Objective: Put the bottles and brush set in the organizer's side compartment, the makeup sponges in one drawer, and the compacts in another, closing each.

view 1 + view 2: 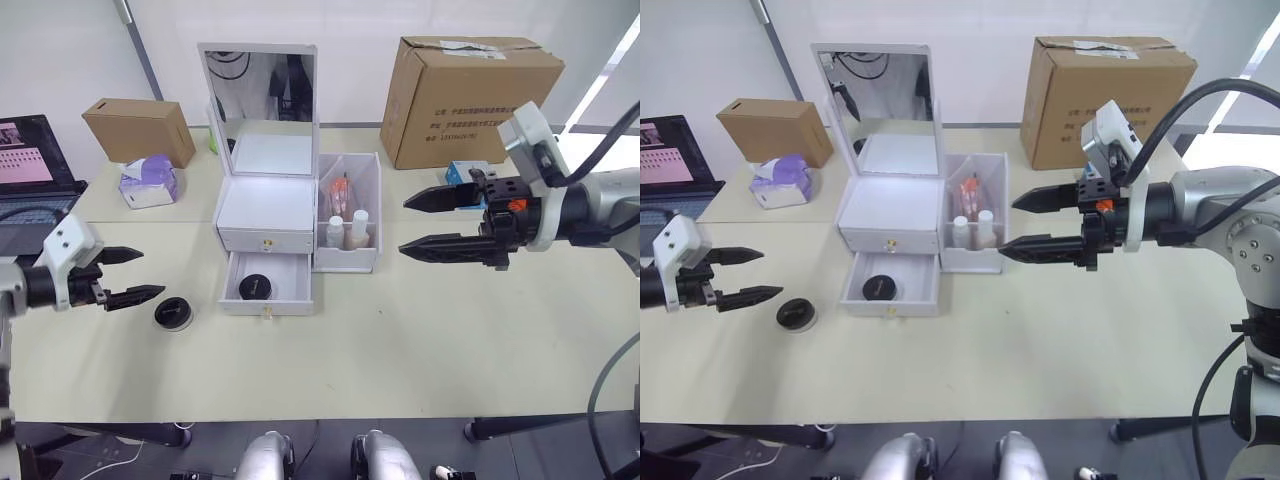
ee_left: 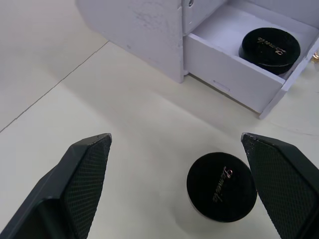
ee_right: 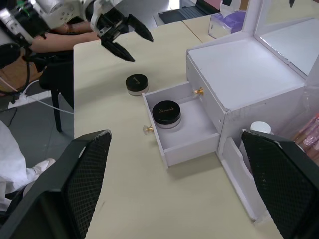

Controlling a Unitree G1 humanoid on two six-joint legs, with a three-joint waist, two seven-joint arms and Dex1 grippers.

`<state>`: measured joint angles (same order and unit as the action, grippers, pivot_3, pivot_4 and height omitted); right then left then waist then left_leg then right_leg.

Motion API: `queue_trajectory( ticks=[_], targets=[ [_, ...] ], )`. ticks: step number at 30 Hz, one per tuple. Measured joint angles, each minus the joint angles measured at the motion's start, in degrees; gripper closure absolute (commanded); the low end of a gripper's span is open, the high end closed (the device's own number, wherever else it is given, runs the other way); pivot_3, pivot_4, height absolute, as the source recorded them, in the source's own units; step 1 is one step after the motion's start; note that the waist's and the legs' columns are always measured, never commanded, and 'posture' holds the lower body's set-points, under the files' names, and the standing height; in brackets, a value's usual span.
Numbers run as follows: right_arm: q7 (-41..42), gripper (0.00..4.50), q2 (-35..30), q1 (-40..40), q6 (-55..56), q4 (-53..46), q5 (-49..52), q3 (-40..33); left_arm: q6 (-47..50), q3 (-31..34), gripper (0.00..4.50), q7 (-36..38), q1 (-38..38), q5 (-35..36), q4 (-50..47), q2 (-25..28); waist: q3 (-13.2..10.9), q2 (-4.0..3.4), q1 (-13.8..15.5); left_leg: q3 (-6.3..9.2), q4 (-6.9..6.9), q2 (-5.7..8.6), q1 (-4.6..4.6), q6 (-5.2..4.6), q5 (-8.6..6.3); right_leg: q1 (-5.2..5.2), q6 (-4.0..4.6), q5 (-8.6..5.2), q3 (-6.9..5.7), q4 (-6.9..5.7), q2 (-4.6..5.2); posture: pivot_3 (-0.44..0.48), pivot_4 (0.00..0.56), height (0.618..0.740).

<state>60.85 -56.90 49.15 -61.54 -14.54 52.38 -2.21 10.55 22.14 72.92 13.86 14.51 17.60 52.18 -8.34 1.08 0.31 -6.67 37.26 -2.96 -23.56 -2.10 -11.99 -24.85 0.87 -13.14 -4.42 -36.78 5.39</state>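
Black and round, one compact (image 1: 173,313) is lying on the table (image 1: 400,340), just beside the left gripper (image 1: 128,276), whose jaws are standing open. Another compact (image 1: 256,287) is sitting in the open drawer (image 1: 266,281). It looks hard, light and slippery, so pinching its sides seems best. The right gripper (image 1: 425,222) is waiting open too.

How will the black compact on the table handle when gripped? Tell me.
The loose compact is a flat round disc lying lid-up, so it should sit stable and slide rather than tip. Its smooth curved rim may slip between the left gripper's fingers. Probably light and rigid.
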Motion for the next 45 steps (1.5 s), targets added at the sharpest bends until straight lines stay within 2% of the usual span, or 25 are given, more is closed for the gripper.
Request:
queue_trajectory(
  ticks=[8,20,23,26,29,32,35,38,40,45],
  targets=[
    [1.09,0.00,0.38,1.94,-0.22,0.70,-0.60,1.20,-0.64,0.19,0.02,-8.94,-6.79,2.85,-3.77,-9.20,0.02,0.06,0.37,0.00,0.00,0.00,-0.02,0.01,-0.01,0.02,0.04,0.02,0.00,0.03,0.14,0.000,0.150,0.731],
    [1.15,0.00,-0.18,1.95,-1.05,1.10,-0.49,1.08,-3.31,-3.84,0.02,-12.32,-9.13,2.32,-3.81,-9.91,0.03,0.06,0.35,0.00,-0.03,-0.02,0.02,0.01,-0.01,0.00,0.06,0.03,0.00,0.04,0.19,0.000,0.150,0.731],
    [1.04,0.00,-0.18,1.95,-1.42,1.08,-0.48,0.98,-4.04,-4.85,0.60,-12.91,-9.12,1.97,-2.66,-9.91,0.03,0.06,0.33,0.00,-0.04,-0.03,0.02,0.01,-0.01,-0.03,0.07,0.02,0.00,0.04,0.22,0.000,0.150,0.731],
    [0.95,0.00,-0.18,1.95,-1.51,1.06,-0.45,0.83,-4.43,-5.26,1.56,-13.30,-8.93,1.54,-1.12,-9.73,0.03,0.06,0.31,0.00,-0.05,-0.02,0.02,0.02,-0.01,-0.04,0.07,0.02,0.00,0.04,0.23,0.000,0.150,0.731],
    [0.96,0.00,-0.19,1.95,-1.67,1.05,-0.45,0.77,-4.95,-5.38,1.59,-12.49,-7.87,1.65,0.42,-9.54,0.03,0.06,0.34,0.00,-0.06,-0.02,0.02,0.02,-0.01,-0.05,0.07,0.02,-0.01,0.05,0.24,0.000,0.150,0.731],
    [0.95,0.00,-0.27,1.95,-1.71,1.03,-0.45,0.76,-5.22,-5.37,1.59,-11.15,-6.44,1.93,3.17,-7.78,0.02,0.07,0.31,0.00,-0.07,-0.03,-0.02,0.02,-0.01,-0.09,0.08,0.02,-0.02,0.04,0.22,0.000,0.150,0.731],
    [0.94,0.00,-0.39,1.96,-1.71,1.06,-0.44,0.65,-3.64,-5.05,1.59,-7.37,-0.97,3.69,5.63,-2.01,0.01,0.16,0.38,0.03,-0.06,-0.05,-0.24,0.02,-0.01,-0.23,0.09,0.03,-0.20,0.05,0.10,0.000,0.150,0.731],
    [0.92,0.00,-0.38,2.40,-1.71,1.10,-0.46,0.64,0.99,-4.83,1.59,-2.48,4.45,6.25,2.44,4.22,0.06,0.08,0.40,-0.03,-0.07,0.03,-0.23,0.02,-0.01,-0.18,0.08,0.03,-0.23,0.08,0.21,0.000,0.150,0.731],
    [0.79,0.00,-0.38,2.40,-1.71,1.08,-0.45,0.64,3.85,-7.07,1.59,1.49,5.10,6.94,-1.40,6.85,0.12,-0.04,0.30,-0.08,-0.07,0.05,-0.18,0.01,-0.01,-0.13,0.07,0.03,-0.18,0.12,0.22,0.000,0.150,0.731],
    [-0.74,0.00,-0.37,1.82,-2.48,-0.46,0.72,-1.10,14.05,-17.65,1.59,9.64,7.91,10.55,-14.24,7.33,0.12,-0.04,0.41,-0.08,-0.07,0.01,-0.23,0.01,-0.01,-0.17,0.07,0.02,-0.12,0.09,-0.03,0.000,0.150,0.731]
  ],
)
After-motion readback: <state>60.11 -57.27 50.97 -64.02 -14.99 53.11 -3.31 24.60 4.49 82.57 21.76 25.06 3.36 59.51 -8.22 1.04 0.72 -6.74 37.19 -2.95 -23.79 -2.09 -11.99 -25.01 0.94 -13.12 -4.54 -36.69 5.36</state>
